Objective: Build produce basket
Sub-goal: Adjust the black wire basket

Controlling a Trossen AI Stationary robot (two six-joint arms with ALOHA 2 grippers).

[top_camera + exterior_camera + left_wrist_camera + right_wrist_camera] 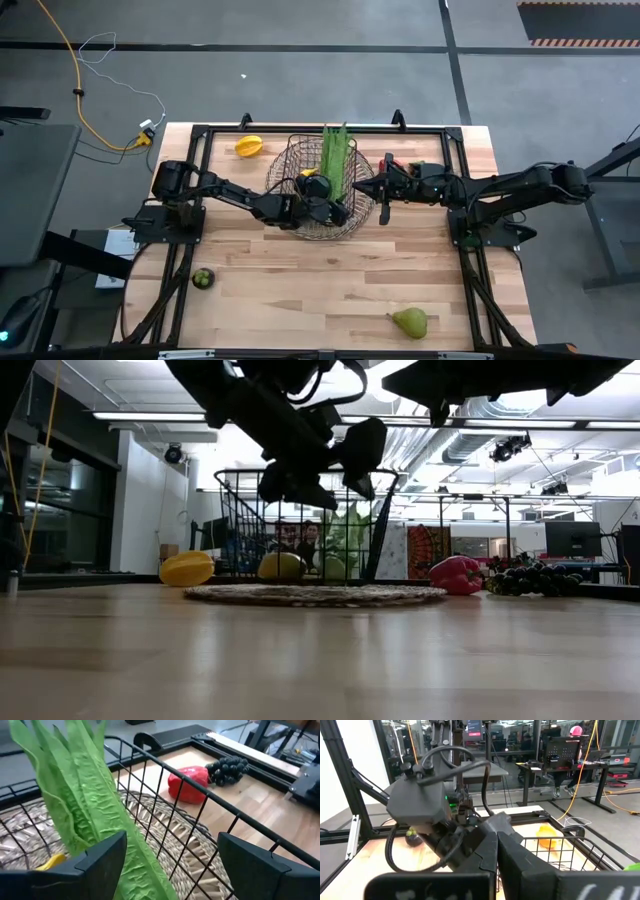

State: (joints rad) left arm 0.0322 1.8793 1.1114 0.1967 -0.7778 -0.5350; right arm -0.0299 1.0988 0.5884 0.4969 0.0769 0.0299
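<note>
The dark wire basket (300, 150) stands on a round woven mat (315, 595) at the table's middle. In it lie the long green leafy bunch (335, 155), its tips over the far rim, and a yellow banana (308, 173). My left gripper (335, 212) is open, low over the basket's near right part, with the leafy bunch (95, 805) beside one finger. My right gripper (383, 200) is shut and empty just outside the basket's right rim. The red pepper (189, 784) and dark grapes (227, 769) lie on the table under the right arm. My left gripper is open, with one finger (102, 857) next to the leafy bunch's lower part (135, 870). I cannot tell whether it touches the leaves.
A yellow-orange star fruit (249, 147) lies at the far left. A small dark green fruit (203, 278) lies near left and a green pear (410, 321) near right. Bare wood lies across the near half of the table.
</note>
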